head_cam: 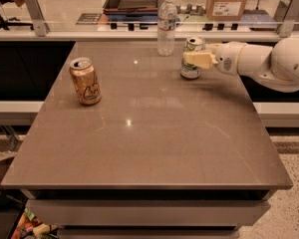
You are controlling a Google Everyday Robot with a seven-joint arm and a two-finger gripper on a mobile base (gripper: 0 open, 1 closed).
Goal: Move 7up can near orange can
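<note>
The 7up can, white and green with a silver top, stands at the far right of the brown table. My gripper reaches in from the right and is shut on the can's middle, with one cream finger across its front. The can's base rests on or just above the table. The orange can, golden with dark lettering, stands upright at the left of the table, well apart from the 7up can.
A clear plastic water bottle stands at the table's far edge, just left of the 7up can. A rail with posts runs behind the table. My white arm hangs over the table's right edge.
</note>
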